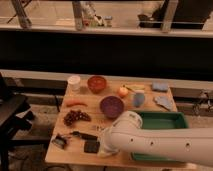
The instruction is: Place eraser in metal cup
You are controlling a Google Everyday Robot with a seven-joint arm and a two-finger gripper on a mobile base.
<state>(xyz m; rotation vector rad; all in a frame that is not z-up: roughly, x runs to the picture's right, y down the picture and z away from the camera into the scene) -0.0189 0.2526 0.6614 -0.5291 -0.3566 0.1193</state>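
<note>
The eraser point(91, 146), a small flat black block, is held in my gripper above the wooden table point(75, 156). My white arm point(160, 142) reaches in from the right. Its gripper point(105, 149) is well above the table, holding the eraser, and is mostly hidden by the wrist. No metal cup shows; it is hidden or out of view.
A black-handled tool point(84, 135) and a black-and-silver clip point(60, 141) lie left of the eraser. Behind are grapes point(76, 117), a carrot point(76, 103), a white cup point(74, 82), a red bowl point(97, 83), a purple bowl point(111, 106), a light-blue cup point(138, 99) and a green tray point(162, 121).
</note>
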